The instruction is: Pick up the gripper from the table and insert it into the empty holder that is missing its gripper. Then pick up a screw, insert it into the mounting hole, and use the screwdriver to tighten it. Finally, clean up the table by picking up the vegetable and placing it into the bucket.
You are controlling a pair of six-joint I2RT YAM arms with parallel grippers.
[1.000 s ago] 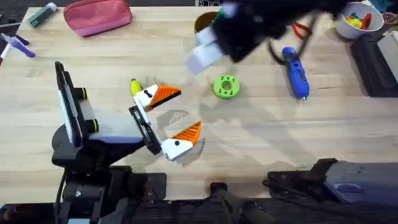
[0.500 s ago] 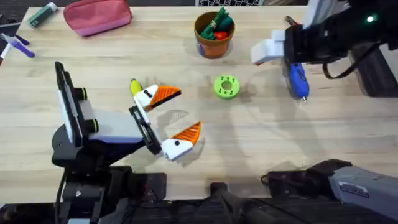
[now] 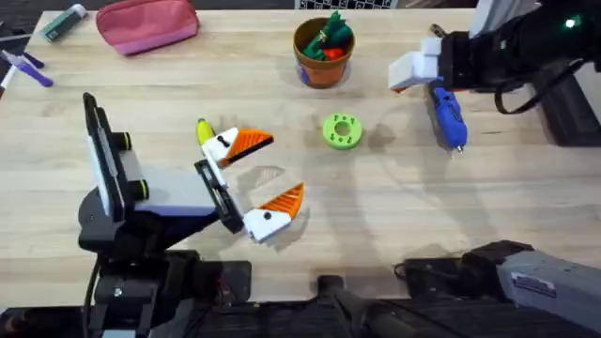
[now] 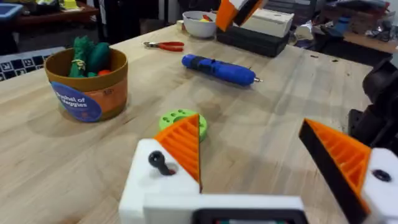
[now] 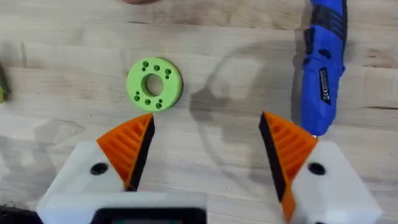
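— Where's my right pincer (image 5: 205,149) sitting?

— I have it hovering over the far right of the counter (image 3: 394,207), its two orange-tipped fingers (image 5: 127,144) spread wide with nothing between them. Through its wrist camera I see the lime-green disc (image 5: 154,84) off one finger and the blue screwdriver (image 5: 323,62) lying flat beside the other.

— And my left pincer (image 4: 261,155)?

— Low on the counter at centre left, also spread open and empty. Both its white mounts carry orange tips. From overhead, the yellow vegetable (image 3: 203,130) lies just beside its far finger (image 3: 242,143); I cannot tell whether they touch.

— The bucket (image 3: 323,52)?

— Upright at the far middle of the counter, with green and red toy vegetables (image 3: 331,36) inside. The green disc lies nearer me from it, and the screwdriver lies to the right of that disc, bit pointing toward my side.

— Anything else?

— A pink pouch (image 3: 148,23) at the far left, red-handled pliers (image 4: 163,45) and a white bowl (image 4: 200,23) beyond the screwdriver.
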